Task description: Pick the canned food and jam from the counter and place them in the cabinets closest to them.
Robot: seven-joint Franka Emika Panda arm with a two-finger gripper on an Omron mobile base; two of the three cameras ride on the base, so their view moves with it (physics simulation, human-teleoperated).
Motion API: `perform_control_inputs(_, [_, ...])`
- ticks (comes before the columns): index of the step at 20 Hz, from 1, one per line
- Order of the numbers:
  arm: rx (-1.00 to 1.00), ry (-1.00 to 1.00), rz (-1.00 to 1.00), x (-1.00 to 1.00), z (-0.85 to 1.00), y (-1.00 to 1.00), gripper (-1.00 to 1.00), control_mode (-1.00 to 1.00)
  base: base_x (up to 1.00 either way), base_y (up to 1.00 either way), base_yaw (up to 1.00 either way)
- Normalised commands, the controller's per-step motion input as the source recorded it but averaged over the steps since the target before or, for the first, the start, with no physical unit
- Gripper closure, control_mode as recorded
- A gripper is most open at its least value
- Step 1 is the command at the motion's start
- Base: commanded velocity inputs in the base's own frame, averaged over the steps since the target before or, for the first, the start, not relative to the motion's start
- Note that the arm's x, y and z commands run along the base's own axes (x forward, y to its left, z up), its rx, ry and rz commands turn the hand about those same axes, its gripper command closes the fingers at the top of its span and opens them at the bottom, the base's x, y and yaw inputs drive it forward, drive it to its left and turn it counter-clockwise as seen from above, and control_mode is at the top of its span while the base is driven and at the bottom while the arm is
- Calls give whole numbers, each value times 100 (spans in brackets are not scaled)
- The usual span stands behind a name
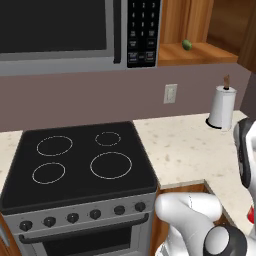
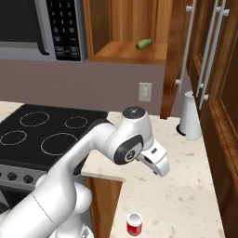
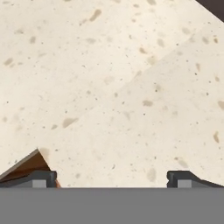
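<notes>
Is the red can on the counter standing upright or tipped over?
Upright: the red can stands on the counter with its round pale top facing up.

The microwave has a dark keypad on its right side. Its white key markings include readable numbers. The red can shows no legible label.

A can stands on the counter at its near end, right of the stove. A paper towel roll stands at the counter's back by the wall. Above, a small item lies on the open cabinet shelf, right of the microwave.
</notes>
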Motion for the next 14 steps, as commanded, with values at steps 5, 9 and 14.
perform_control_inputs(5, [0, 0, 0, -16, -17, 0, -100, -100, 0, 0, 0])
perform_control_inputs(9, [0, 1, 0, -22, -29, -4, -100, -100, 0, 0, 0])
perform_control_inputs(14, [0, 1, 0, -25, -35, -8, -100, -100, 0, 0, 0])
